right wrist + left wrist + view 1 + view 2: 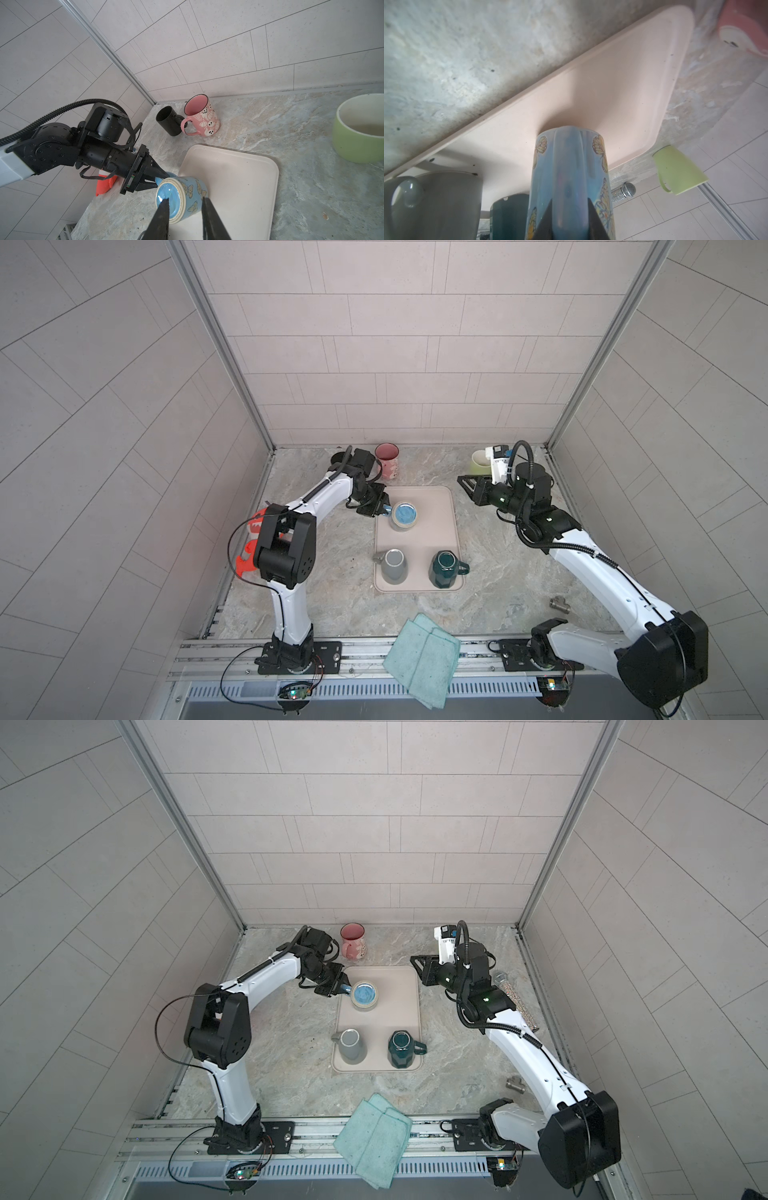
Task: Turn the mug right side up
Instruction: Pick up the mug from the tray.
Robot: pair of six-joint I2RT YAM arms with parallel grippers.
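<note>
Our left gripper [385,510] pinches the mug [405,515] by its handle.
It is held tilted over the tray [441,531]; our right gripper [462,483] waits spread beside the tray.

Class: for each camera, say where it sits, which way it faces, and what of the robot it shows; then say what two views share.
Top views: high overhead, looking down on the tray; the left arm and right arm show.
Left wrist: on the left arm, looking along the left gripper at the butterfly mug; only fingertips show.
Right wrist: on the right arm, looking past the right gripper at that mug; the left arm shows too.
Shared: both wrist views show the butterfly mug and tray.
</note>
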